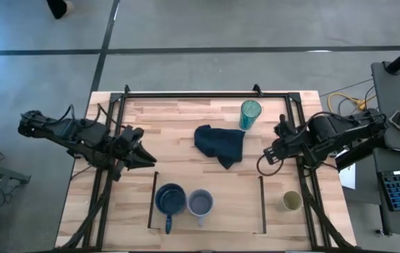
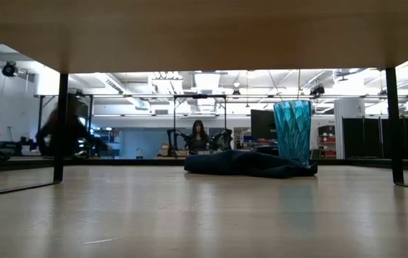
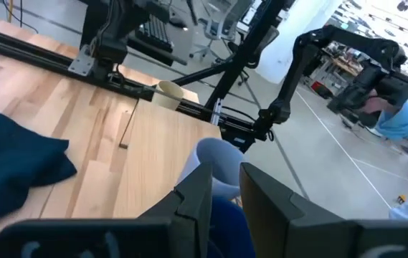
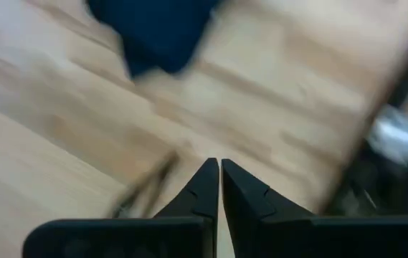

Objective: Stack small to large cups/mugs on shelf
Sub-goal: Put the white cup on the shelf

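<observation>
Pressed-together right gripper moves; left gripper stands slightly parted, empty, above grey-blue cup.

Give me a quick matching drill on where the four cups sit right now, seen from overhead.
Things:
1 dark blue mug
2 grey-blue cup
3 beige cup
4 teal tumbler

Places:
A outside the shelf's right rail
B just right of the dark blue cloth
C on the shelf, right of its neighbour
D on the shelf, leftmost

Pairs: 1-D, 2-C, 3-A, 4-B
</observation>
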